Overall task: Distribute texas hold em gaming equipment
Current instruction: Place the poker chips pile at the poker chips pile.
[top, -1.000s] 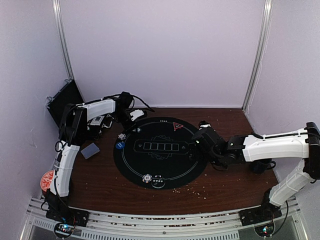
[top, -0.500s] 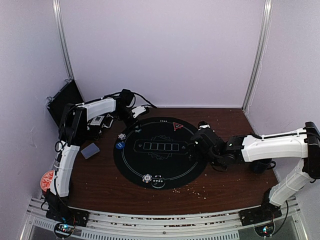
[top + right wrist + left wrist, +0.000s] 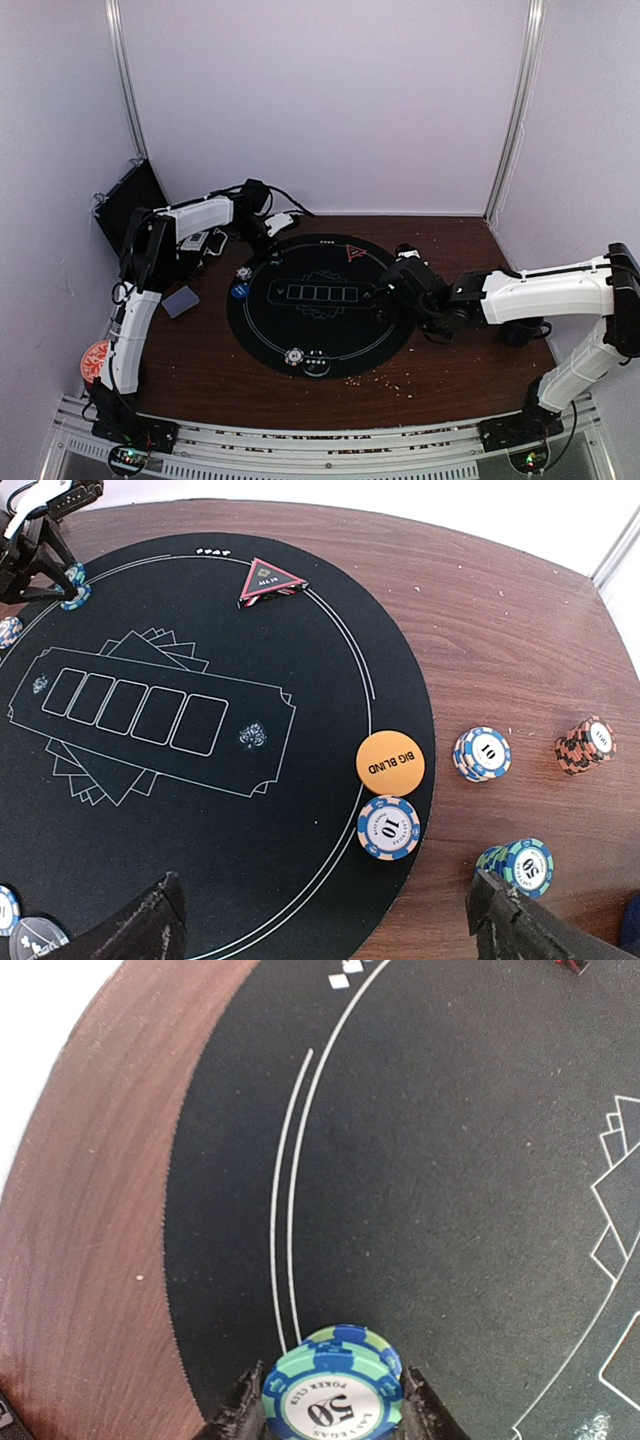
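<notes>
your left gripper (image 3: 333,1418) is clamped on a teal chip (image 3: 333,1382) at bottom centre of its wrist view, over the mat's (image 3: 450,1160) left rim. your right gripper (image 3: 325,930) stands wide, holding nothing. the orange button (image 3: 390,761) and blue chip (image 3: 389,828) lie mid-frame.

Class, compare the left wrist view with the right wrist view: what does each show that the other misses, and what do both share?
Only the left wrist view: the face of the teal 50 chip gripped in the left hand. Only the right wrist view: the orange Big Blind button, a blue 10 chip, a blue-white stack, a red stack and a teal stack on the wood, and the open right hand. Both: the black mat, the wooden table, and the left hand with its chip, small in the right wrist view's top left.
</notes>
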Controlling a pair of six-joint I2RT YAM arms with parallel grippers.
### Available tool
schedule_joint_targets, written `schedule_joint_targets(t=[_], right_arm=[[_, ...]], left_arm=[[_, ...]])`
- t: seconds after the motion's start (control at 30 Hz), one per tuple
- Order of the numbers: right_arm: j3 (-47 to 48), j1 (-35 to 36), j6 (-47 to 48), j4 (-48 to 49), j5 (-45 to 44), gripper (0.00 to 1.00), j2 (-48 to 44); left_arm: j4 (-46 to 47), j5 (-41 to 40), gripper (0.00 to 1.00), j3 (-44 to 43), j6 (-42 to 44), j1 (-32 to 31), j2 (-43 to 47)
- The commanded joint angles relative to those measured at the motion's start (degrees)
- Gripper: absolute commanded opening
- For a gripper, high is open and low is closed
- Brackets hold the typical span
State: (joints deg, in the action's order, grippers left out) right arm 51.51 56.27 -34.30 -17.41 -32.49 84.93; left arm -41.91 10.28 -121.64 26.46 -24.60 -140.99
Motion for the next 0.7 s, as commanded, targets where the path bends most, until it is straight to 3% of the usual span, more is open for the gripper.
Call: schedule_joint_targets(t=[0.0, 0.1, 0.43, 0.67], right_arm=[[1.80, 0.45, -0.40, -1.44, -2.14, 0.99, 0.60], [1.88, 0.56, -0.36, -1.48, -2.22, 0.99, 0.68], [2.12, 0.77, -0.41, -1.74, -2.64, 1.00, 0.85], [2.19, 0.86, -0.43, -1.82, -2.92, 1.00, 0.94]], left_arm=[[0.62, -0.15, 0.16, -1.75, -0.46, -0.28, -1.63], [0.68, -0.39, 0.20, -1.84, -0.46, -0.32, -1.90], [0.61, -0.58, 0.57, -1.68, -0.72, -0.39, -2.08], [0.73, -1.03, 0.64, -1.67, -0.90, -0.50, -2.41]])
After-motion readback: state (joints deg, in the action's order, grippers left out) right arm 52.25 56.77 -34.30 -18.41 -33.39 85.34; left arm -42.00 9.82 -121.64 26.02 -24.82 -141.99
